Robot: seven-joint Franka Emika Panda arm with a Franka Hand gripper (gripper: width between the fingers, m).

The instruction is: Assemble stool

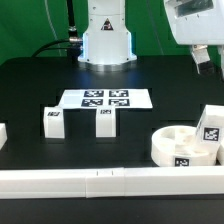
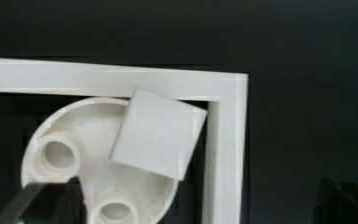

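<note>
The round white seat disc (image 1: 178, 146) lies at the exterior view's front right, pushed into the corner of the border rails. One white leg (image 1: 212, 125) with a tag leans tilted on the disc's rim against the right rail. Two more legs (image 1: 54, 120) (image 1: 104, 120) stand in front of the marker board (image 1: 105, 98). My gripper (image 1: 205, 58) hangs high above the disc, open and empty. In the wrist view the disc (image 2: 78, 165) with its sockets and the tilted leg (image 2: 158, 135) lie below my gripper (image 2: 190, 212); one dark finger (image 2: 34, 205) shows at each side.
A long white rail (image 1: 90, 183) runs along the table's front edge and meets a side rail (image 2: 238, 150) at the right corner. A white block (image 1: 3, 133) sits at the far left edge. The robot base (image 1: 106, 40) stands at the back.
</note>
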